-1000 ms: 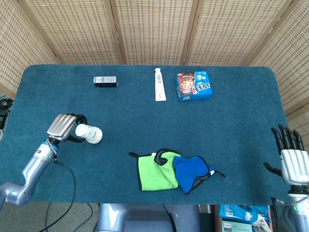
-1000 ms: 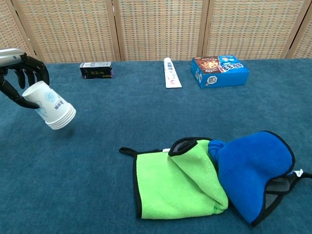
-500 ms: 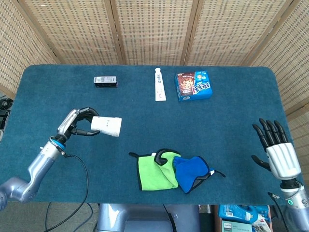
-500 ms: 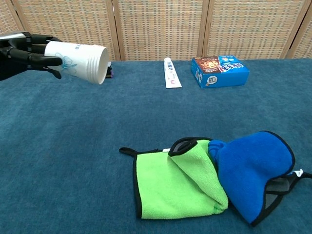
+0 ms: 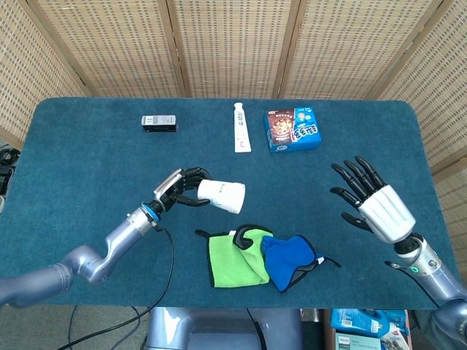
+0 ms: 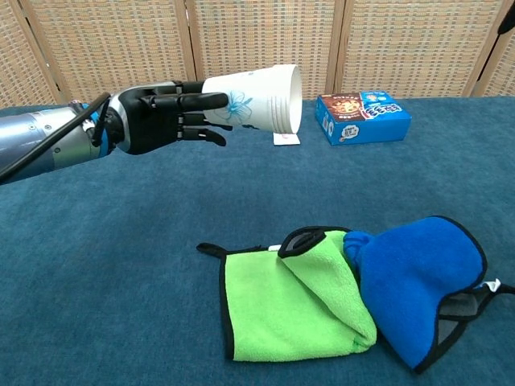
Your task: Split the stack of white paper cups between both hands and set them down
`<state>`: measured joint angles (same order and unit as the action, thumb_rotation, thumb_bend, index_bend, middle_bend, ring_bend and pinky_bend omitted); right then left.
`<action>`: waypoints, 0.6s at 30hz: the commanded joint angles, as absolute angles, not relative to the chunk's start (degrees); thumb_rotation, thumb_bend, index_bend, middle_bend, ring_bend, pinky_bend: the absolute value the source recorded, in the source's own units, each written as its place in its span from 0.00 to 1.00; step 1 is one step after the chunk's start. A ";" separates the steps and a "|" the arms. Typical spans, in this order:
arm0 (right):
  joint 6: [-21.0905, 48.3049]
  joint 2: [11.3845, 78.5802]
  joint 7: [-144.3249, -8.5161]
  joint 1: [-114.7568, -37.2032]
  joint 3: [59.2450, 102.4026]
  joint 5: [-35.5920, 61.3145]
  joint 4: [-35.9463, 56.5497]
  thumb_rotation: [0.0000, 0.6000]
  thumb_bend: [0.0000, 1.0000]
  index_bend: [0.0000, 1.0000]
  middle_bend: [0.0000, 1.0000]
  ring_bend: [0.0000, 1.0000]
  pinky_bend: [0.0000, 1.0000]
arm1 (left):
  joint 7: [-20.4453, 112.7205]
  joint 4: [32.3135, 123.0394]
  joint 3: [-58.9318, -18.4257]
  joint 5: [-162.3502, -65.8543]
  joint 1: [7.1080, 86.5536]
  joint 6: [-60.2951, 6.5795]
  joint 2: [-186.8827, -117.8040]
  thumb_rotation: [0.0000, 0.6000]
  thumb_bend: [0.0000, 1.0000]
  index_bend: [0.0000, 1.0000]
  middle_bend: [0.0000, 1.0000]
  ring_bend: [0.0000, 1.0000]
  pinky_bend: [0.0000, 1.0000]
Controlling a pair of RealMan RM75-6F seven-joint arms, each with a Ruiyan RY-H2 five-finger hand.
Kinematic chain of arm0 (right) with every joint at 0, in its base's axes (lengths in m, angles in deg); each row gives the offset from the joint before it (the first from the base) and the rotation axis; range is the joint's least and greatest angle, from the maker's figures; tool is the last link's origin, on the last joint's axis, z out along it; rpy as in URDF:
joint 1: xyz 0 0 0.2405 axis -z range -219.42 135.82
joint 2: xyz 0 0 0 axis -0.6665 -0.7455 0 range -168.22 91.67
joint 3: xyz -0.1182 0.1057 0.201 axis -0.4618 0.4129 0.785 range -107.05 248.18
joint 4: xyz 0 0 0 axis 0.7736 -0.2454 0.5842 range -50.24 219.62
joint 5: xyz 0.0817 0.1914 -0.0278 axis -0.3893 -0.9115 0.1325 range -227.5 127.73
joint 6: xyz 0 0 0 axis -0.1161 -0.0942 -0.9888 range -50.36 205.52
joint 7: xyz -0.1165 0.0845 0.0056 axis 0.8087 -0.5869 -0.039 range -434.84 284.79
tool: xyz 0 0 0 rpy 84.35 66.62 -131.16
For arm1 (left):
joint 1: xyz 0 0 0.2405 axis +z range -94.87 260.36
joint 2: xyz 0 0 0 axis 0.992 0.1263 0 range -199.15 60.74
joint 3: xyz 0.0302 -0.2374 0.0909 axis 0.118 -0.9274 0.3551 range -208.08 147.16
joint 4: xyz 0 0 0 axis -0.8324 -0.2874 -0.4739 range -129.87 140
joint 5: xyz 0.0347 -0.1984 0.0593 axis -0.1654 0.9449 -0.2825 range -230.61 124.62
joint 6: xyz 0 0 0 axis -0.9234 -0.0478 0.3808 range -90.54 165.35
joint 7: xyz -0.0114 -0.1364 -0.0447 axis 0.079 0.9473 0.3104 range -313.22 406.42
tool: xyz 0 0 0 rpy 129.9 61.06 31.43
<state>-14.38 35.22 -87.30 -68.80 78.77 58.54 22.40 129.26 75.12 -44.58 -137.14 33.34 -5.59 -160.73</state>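
Sitting on the table (image 5: pixel 87 160) — two cloths, one green (image 5: pixel 235 259) and one blue (image 5: pixel 289 260), one toothpaste tube (image 5: pixel 241 127), one blue snack box (image 5: pixel 292 129), one small dark box (image 5: pixel 159 122) — plus one stack of white paper cups (image 5: pixel 222 195) held above it in the left hand.

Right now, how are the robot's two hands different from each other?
The left hand grips the stack of white paper cups, held sideways above the table, its open end toward the right; the right hand holds nothing. The left hand's fingers wrap the stack; the right hand's fingers are spread apart. The left hand shows in both views, the right only by a fingertip in the chest view but whole in the head view. Both have black fingers.
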 commanded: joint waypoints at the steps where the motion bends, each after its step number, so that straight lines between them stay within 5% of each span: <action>1: -13.09 35.52 -87.36 -71.47 78.80 59.70 21.60 1.00 0.23 0.42 0.16 0.04 0.00 | 128.53 74.07 -45.21 -136.35 31.54 -4.18 -162.18 1.00 0.09 0.52 0.51 0.44 0.45; 18: -9.14 41.64 -85.81 -82.39 78.44 63.66 20.98 1.00 0.28 0.49 0.24 0.11 0.09 | 125.78 72.07 -46.23 -133.86 26.71 -0.43 -166.29 1.00 0.09 0.52 0.51 0.44 0.45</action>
<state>-9.31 41.21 -86.00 -81.88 78.56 63.39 20.72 125.81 72.08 -46.22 -133.88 26.75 -0.45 -166.26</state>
